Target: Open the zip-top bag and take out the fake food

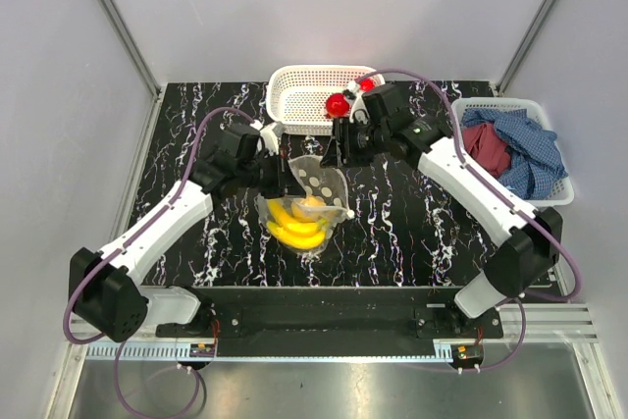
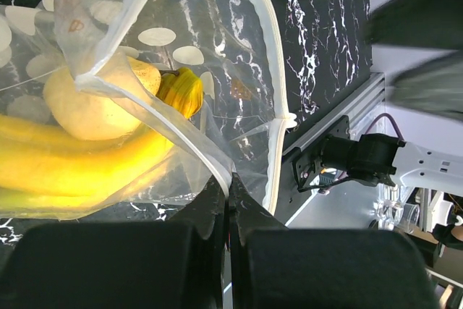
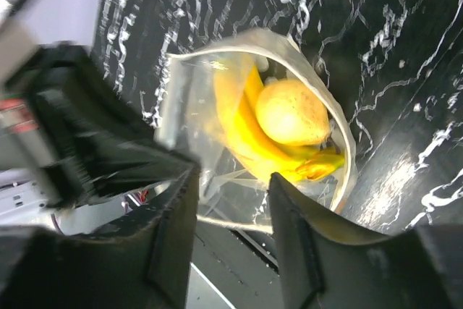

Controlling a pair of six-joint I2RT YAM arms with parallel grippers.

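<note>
Left gripper (image 2: 228,189) jaws are clamped shut on the rim film of the zip-top bag (image 2: 217,27). The banana bunch (image 2: 65,168) and yellow-orange round fruit (image 2: 94,103) are seen inside, just beyond the tips. Right gripper (image 3: 233,173) jaws are held apart, nothing gripped; the bag's open mouth is seen just ahead of them.

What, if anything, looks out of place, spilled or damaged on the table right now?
Nothing stands out as spilled or damaged. The zip-top bag is crumpled with its mouth open, pinched by the left gripper, which fits the task. The banana bunch and a round yellow fruit lie inside it.
</note>
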